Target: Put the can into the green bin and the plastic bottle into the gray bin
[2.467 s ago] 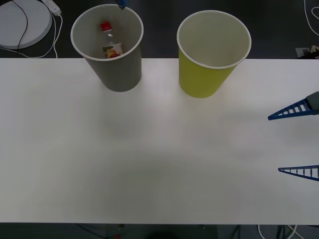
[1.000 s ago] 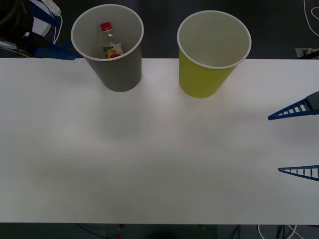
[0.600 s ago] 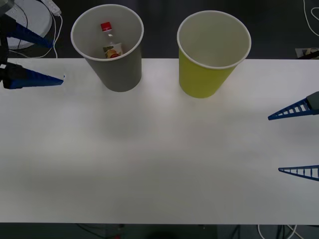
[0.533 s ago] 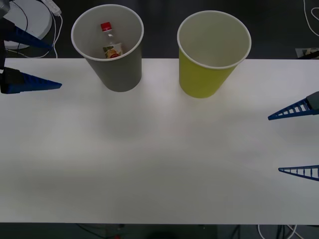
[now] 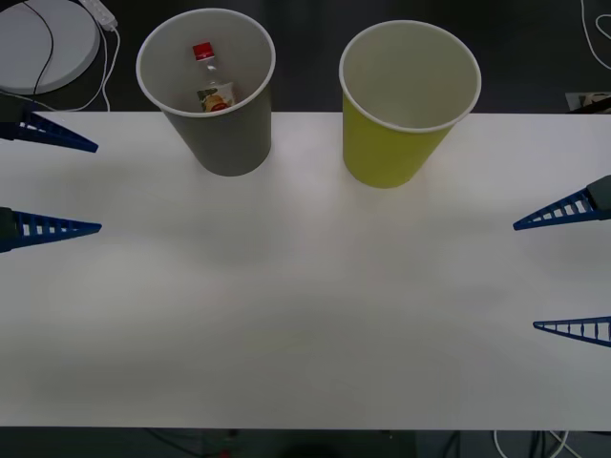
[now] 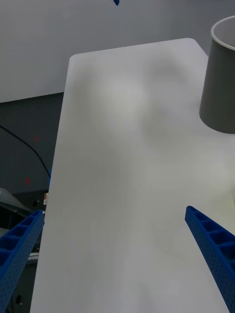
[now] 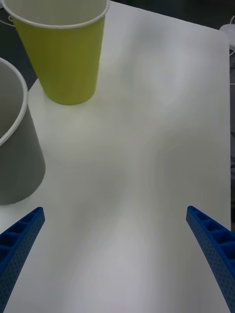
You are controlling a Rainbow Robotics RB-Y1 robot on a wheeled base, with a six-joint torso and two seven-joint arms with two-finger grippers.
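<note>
Plastic bottle point(image 5: 211, 84) upright inside gray bin point(image 5: 227, 138), green bin point(image 5: 389, 153) beside it, left end effector point(image 5: 74, 187) and right end effector point(image 5: 537, 273) both spread wide over worktop point(image 5: 305, 305) edges.

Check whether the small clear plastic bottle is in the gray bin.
In: the small clear plastic bottle lies inside the large gray paper bin.

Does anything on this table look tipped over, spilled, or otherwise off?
Nothing stands out. The gray bin and green bin both stand upright on the table, apart from each other. The plastic bottle lies inside the gray bin. The left gripper and right gripper sit open at the table's sides.
</note>
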